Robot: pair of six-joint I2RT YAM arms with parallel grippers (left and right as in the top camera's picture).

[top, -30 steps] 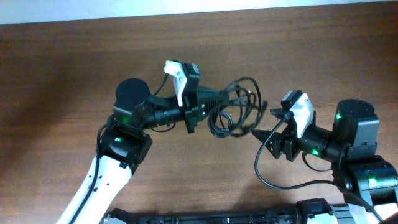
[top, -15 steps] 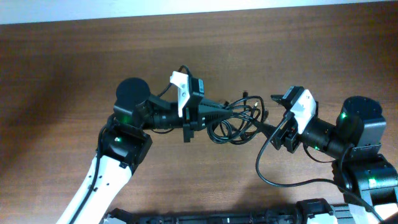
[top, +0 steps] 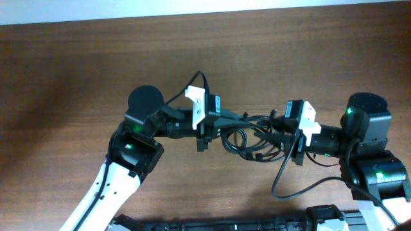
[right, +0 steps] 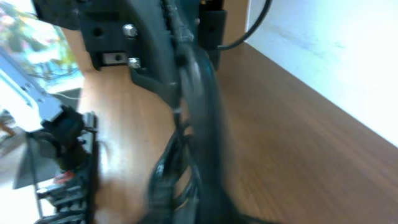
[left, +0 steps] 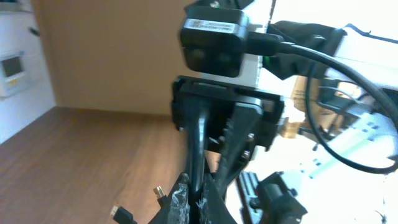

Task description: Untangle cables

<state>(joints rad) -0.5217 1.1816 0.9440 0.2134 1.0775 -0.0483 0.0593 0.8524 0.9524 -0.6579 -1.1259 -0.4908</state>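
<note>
Where left end effector and right end effector clamp them mid-frame, cables form thin black tangled loops.

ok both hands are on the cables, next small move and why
Probably ease the right hand slightly away from the left hand: both look closed on the cables, whose loops sit bunched between them, so a gentle pull should spread them.

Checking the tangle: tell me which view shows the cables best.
Overhead. The cables show whole there, loops bunched in one knot. The left wrist view catches only small plug ends at its bottom edge; the right wrist view shows blurred strands close up.
</note>
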